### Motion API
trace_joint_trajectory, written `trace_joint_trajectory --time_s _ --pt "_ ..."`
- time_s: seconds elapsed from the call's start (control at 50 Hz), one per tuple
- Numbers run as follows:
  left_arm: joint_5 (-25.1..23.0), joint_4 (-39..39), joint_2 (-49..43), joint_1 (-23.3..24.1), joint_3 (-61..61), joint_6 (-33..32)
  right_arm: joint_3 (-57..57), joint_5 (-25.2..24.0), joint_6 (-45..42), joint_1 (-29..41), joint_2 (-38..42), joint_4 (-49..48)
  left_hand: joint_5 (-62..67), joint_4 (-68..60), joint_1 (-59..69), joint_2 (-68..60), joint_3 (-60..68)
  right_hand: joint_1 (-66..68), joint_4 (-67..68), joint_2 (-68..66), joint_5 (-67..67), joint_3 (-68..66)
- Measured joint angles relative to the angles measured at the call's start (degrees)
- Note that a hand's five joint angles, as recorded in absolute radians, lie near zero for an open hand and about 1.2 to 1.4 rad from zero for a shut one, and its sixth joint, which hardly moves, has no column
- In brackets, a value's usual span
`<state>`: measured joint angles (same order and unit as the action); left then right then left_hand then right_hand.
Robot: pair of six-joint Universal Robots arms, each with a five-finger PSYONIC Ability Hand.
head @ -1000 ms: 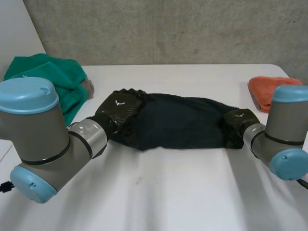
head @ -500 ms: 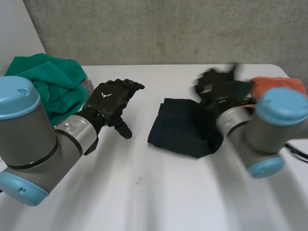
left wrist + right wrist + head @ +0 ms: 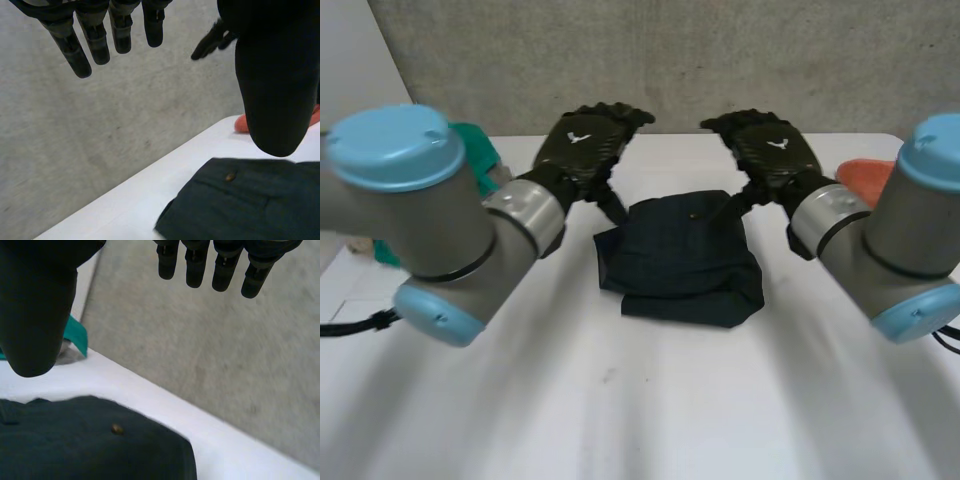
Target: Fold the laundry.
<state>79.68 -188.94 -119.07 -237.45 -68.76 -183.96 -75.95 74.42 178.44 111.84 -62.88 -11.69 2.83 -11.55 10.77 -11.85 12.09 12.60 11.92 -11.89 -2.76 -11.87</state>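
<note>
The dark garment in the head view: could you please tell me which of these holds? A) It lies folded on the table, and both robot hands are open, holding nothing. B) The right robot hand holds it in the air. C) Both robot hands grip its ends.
A: the dark garment lies folded on the table, and the left robot hand and right robot hand have straight fingers that hold nothing.

place: robot lab or test bench | cues: bare concrete wall, plain white table, two robot arms
</note>
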Motion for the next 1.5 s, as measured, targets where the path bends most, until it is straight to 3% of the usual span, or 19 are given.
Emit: trace_joint_trajectory --time_s 0.24,0.4,0.5,0.62,0.82,0.96,1.04,1.2,1.26,1.36,1.5 --pt "0.07 11.0 -19.04 6.1 22.42 -3.51 20.08 -1.2 -0.99 -3.21 16.43 20.98 0.0 0.0 0.0 0.0 0.0 0.0 0.0 0.02 0.0 0.0" --pt "2.46 17.4 -29.5 6.11 29.49 -8.66 26.02 0.5 -3.28 -3.05 23.74 26.88 0.0 0.0 0.0 0.0 0.04 0.0 0.0 0.02 0.0 0.0" --pt "6.2 22.73 -31.64 4.68 30.12 -11.47 25.06 4.2 -9.94 -3.0 24.13 27.74 0.0 0.0 0.0 0.0 -0.17 0.0 0.0 0.09 0.0 0.0" --pt "6.35 24.16 -25.95 3.38 25.7 -11.63 22.19 6.92 -17.94 -1.98 20.58 25.94 -0.02 0.0 -0.01 0.11 -0.17 0.0 0.0 0.19 0.0 0.0" --pt "0.01 16.38 -7.86 3.0 13.08 -4.81 11.3 11.77 -25.48 3.45 8.78 14.0 -0.02 0.0 -0.01 0.12 -0.17 0.0 0.0 0.19 0.0 0.0" --pt "-6.54 13.48 3.01 1.65 6.41 0.87 -3.05 15.49 -31.52 7.85 -0.75 1.13 -0.02 0.0 -0.01 0.12 -0.17 0.0 0.0 0.19 0.0 0.0" --pt "-14.06 15.44 8.19 -0.37 3.7 3.98 -12.94 16.22 -31.38 10.45 -4.2 -4.31 -0.02 0.0 -0.01 0.12 -0.17 0.0 0.0 0.19 0.0 -0.02" --pt "-29.84 19.85 14.91 -4.04 -1.17 8.57 -22.54 16.47 -25.92 13.84 -1.17 -10.73 -0.02 0.0 -0.02 0.12 -0.17 0.0 0.0 0.19 0.0 -0.02" --pt "-32.6 19.66 16.5 -4.67 -3.39 9.19 -22.71 16.74 -25.03 14.15 2.06 -13.89 -0.02 0.0 -0.01 0.11 -0.17 0.0 0.0 0.19 0.0 -0.02" --pt "-33.36 17.05 18.38 -4.76 -7.42 9.49 -20.69 17.14 -25.24 13.9 7.43 -18.88 -0.02 0.0 -0.01 0.12 -0.17 0.0 0.0 0.19 0.0 -0.02" --pt "-30.66 10.51 19.33 -4.35 -12.08 9.83 -15.14 18.24 -27.73 12.83 13.73 -24.16 -0.01 0.0 -0.01 0.11 -0.17 0.0 0.0 0.19 0.0 -0.02"
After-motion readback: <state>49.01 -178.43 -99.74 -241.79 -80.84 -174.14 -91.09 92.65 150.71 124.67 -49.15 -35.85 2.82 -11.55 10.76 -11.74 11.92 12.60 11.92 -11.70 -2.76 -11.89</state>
